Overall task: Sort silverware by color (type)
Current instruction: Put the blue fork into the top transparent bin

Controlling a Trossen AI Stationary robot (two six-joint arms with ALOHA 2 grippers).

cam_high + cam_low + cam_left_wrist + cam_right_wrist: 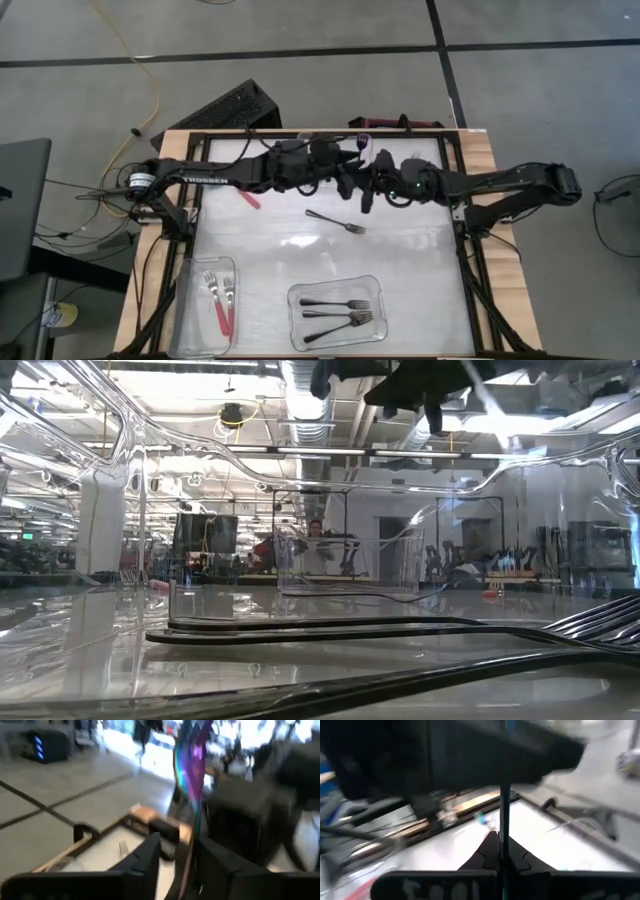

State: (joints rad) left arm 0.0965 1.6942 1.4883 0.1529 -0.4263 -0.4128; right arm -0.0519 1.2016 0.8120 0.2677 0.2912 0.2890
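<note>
While the iridescent fork (pixel 192 765) passes between arms above the bench (pixel 400 255), right gripper (pixel 501 851) jaws clamp its handle; left gripper (pixel 177 852) jaws stand slightly apart, apparently letting go.

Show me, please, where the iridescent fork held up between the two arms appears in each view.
High view: iridescent fork at top centre, where the two arms meet.
Low view: not recognisable.
Left wrist view: upright at centre, between the open fingers of the left pincer.
Right wrist view: a thin vertical line rising from the shut right pincer.
Shared landmark: wooden table edge, also in both wrist views.
</note>
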